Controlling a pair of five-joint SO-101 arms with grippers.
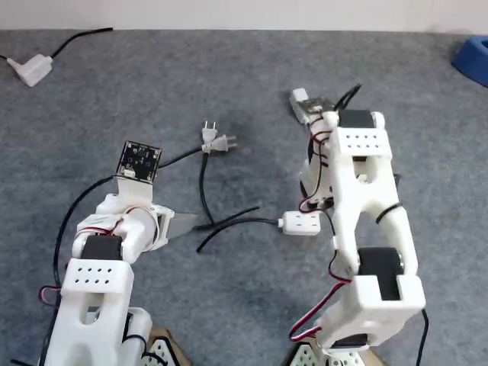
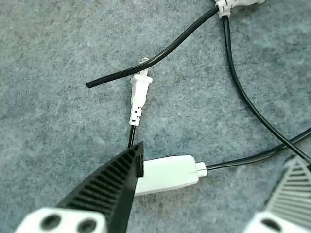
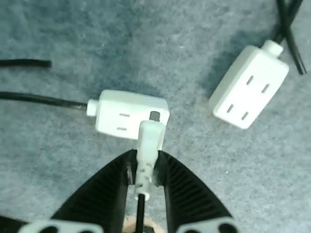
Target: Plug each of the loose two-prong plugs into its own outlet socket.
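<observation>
My right gripper (image 3: 146, 158) is shut on a white two-prong plug (image 3: 147, 145). The plug's front end is over the top of a white outlet socket (image 3: 131, 114) lying on the grey carpet. A second white socket (image 3: 248, 87) lies a little beyond it. In the high view one socket (image 1: 301, 223) lies beside the right arm. My left gripper (image 2: 217, 153) is open, low over another white socket block (image 2: 167, 172). A loose white plug (image 2: 138, 94) lies past it under a black cord. Two loose plugs (image 1: 217, 139) lie together mid-table.
Black cords (image 1: 204, 183) cross the carpet between the arms, with loose ends near the middle. A white adapter with its cord (image 1: 30, 70) lies at the far left corner. A blue object (image 1: 473, 57) sits at the far right edge.
</observation>
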